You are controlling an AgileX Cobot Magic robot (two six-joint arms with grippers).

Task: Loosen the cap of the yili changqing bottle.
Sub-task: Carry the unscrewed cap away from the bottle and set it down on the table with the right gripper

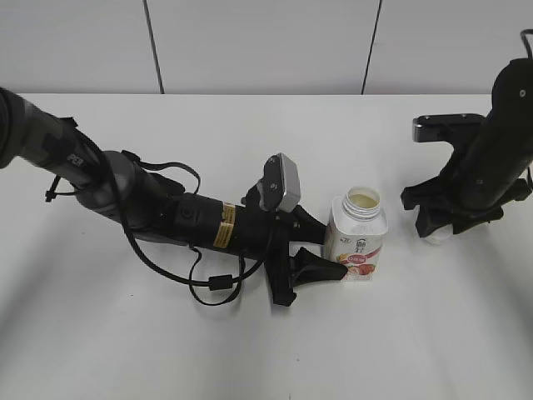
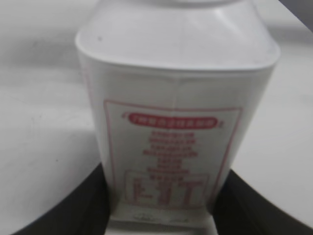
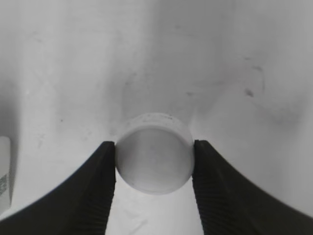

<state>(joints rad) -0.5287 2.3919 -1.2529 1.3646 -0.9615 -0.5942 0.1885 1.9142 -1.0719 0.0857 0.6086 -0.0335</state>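
On the white table [image 1: 250,350], near its middle, the yili changqing bottle [image 1: 356,242] is seen standing upright with its neck uncovered, a pale liquid being visible inside the open mouth. Its lower body is clamped by the left gripper [image 1: 321,250], whose dark fingers [image 1: 312,268] are pressed against both sides of the carton; in the left wrist view the bottle's printed face [image 2: 171,156] is framed close between the two jaws. Well apart to the right, the cap [image 3: 154,152] is held pinched between the ribbed fingers [image 3: 100,181] of the right gripper [image 1: 437,223], just above or on the table surface; contact with the table cannot be judged.
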